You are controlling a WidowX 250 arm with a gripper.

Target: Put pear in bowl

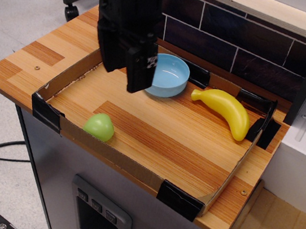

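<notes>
The light-green pear lies on the wooden tray floor near the front left corner. The light-blue bowl stands at the back of the tray, its left side hidden behind my gripper. My black gripper hangs above the tray's back left part, between bowl and pear and higher than both. Its two fingers point down with a gap between them and hold nothing.
A yellow banana lies at the back right of the tray. The tray has low cardboard walls with black taped corners. A dark tiled wall rises behind, and a white box stands to the right.
</notes>
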